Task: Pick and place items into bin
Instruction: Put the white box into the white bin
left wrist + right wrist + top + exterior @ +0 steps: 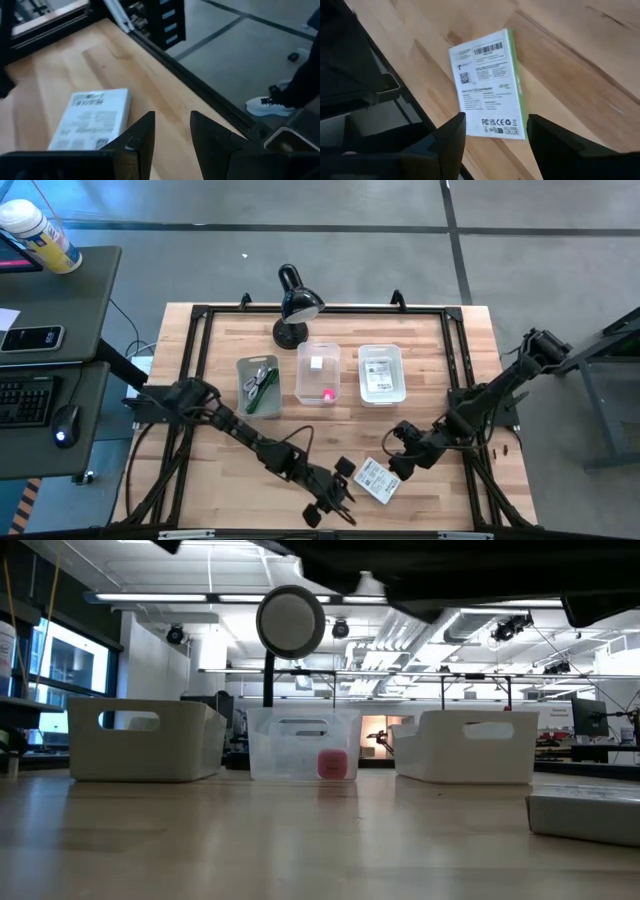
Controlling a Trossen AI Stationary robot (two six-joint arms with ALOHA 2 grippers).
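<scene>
Wooden bench (430, 350) inside a black frame, grey floor around it, a desk with a keyboard off to one side. Three bins in a row near the far edge, below a black desk lamp (296, 302): left bin (258, 385) with green stick and cords tangled together, hard to separate; clear middle bin (318, 372) with a small white block and a pink cube (332, 764); right bin (380, 373) with one white printed packet.

Second printed packet (487, 85) flat on the bench near the front edge, cut off at the edge of the low view. Left tool (171, 131) just beside it, fingers spread, nothing between them. Right tool (495, 131) on the packet's other side, fingers spread, empty. Shoe and dark trouser leg of a person beyond the bench edge, rest out of frame.
</scene>
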